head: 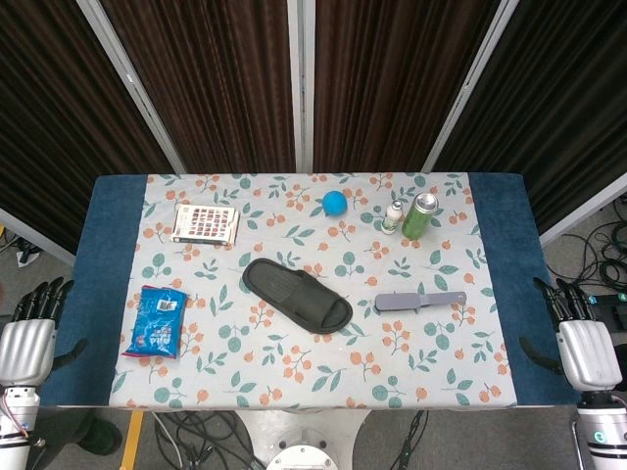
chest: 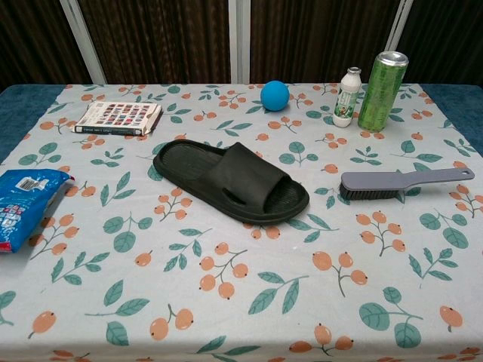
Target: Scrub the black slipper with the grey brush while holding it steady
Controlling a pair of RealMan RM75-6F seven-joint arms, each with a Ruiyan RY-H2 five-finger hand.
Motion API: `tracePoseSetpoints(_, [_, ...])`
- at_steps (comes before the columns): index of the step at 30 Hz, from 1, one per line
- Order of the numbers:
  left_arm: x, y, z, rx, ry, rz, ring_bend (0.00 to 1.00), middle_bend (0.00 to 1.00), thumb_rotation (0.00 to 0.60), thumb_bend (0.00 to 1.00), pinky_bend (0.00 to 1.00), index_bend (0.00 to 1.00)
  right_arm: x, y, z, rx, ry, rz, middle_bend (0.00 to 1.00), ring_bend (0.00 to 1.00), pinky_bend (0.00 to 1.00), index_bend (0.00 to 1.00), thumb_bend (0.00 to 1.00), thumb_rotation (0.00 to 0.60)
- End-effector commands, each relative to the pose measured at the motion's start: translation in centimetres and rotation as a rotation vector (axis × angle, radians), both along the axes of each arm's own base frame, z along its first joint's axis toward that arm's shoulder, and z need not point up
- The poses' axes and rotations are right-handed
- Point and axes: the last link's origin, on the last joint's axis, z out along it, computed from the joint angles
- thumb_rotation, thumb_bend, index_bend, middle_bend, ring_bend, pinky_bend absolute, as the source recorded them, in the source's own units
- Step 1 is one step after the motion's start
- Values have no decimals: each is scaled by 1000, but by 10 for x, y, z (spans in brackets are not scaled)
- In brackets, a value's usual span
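1. The black slipper (chest: 230,181) lay sole-down at the middle of the bench (head: 108,294), angled across the floral cloth, untouched and within reach of either arm.
2. The grey brush (chest: 400,183) rested bristles-down just to the slipper's right, its handle pointing outward, apparently to suit the right hand (head: 584,345).
3. The left hand (head: 27,338) waited at the opposite edge, likely to steady the slipper.
4. Both hands held nothing, fingers extended and slightly parted.
5. A blue ball (chest: 275,95), bottle (chest: 347,96) and can (chest: 383,90) stood well behind.
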Motion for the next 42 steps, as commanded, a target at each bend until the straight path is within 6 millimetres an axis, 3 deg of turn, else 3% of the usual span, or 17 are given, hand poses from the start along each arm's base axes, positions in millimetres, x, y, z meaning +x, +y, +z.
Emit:
tracePoseSetpoints(1, [0,0,0,-1,-2,1,83,163,600,262,138,119,1,0,0,2,1,4,162,33,69,0,176,600])
tracePoseSetpoints(5, [1,-1,1,1,-6,1,83,163,600,262,138,119,2,-4,-4,33,14,8,162,33,69,0,176,600])
tracePoseSetpoints(8, [1,-2,1,2,-14,0,83,163,600,262,138,119,7,-18,-12,80,32,10,163,34,69,0,163,600])
tracePoseSetpoints(12, [2,-2,0,-1,-22,-2,83,163,600,262,138,119,19,-55,-31,187,76,7,183,49,69,0,77,600])
tracePoseSetpoints(17, [0,-6,-2,-6,-33,8,83,163,600,262,138,119,30,-103,-67,329,173,-1,226,64,71,43,41,600])
tracePoseSetpoints(23, [-4,-7,-4,-20,-52,30,83,163,600,262,138,119,34,-137,-103,412,236,-18,283,101,83,154,36,600])
tracePoseSetpoints(28, [-5,-6,-4,-23,-61,32,83,163,600,262,138,119,29,-148,-123,464,261,-50,335,146,101,244,38,600])
tracePoseSetpoints(35, [-6,-6,-6,-26,-66,34,83,163,600,262,138,119,27,-156,-143,513,297,-62,447,258,202,400,132,600])
tracePoseSetpoints(42, [-9,-8,-8,-28,-73,48,83,163,600,262,138,119,24,-157,-149,543,293,-87,499,323,233,424,137,600])
